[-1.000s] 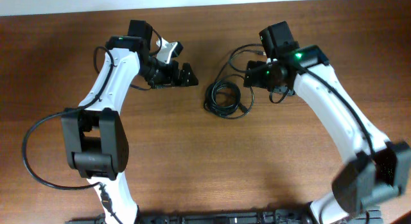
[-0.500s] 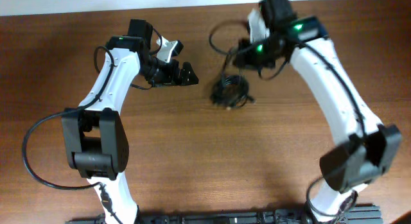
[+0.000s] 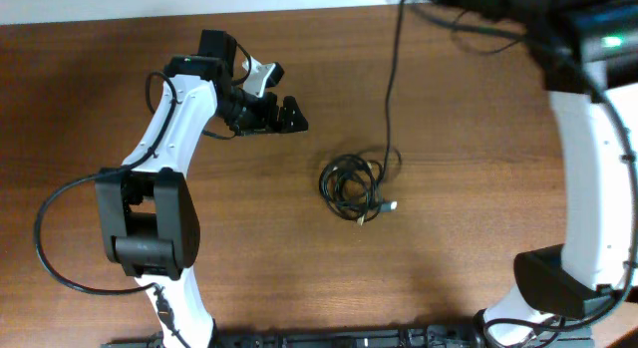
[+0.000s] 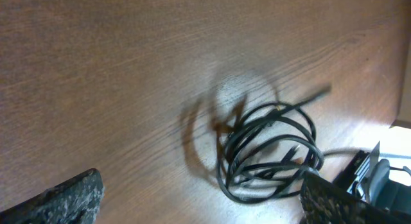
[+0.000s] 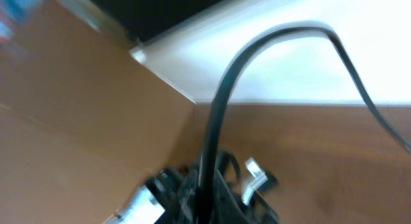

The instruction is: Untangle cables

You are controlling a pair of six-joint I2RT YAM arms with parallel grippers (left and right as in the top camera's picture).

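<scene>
The cables (image 3: 351, 184) lie as a small black coil on the wooden table, a metallic plug end (image 3: 389, 204) sticking out at its lower right. One strand (image 3: 390, 79) runs taut from the coil up to the far edge of the overhead view, where my right arm (image 3: 578, 49) reaches out of frame. In the right wrist view my right gripper (image 5: 207, 205) is shut on that strand (image 5: 218, 115), which rises between the fingers. My left gripper (image 3: 287, 97) hangs open left of the coil. Its wrist view shows the coil (image 4: 270, 153) ahead by the right finger (image 4: 340, 201).
The table's far edge (image 3: 199, 17) meets a white surface at the top of the overhead view. Both arm bases stand at the near edge, and the left arm's own thick black wire (image 3: 45, 238) loops out to the left.
My right gripper shut on a strand at the coil, then rose and swung back toward the far edge, drawing the strand out long. The coil shifted slightly. The left arm stayed still.
</scene>
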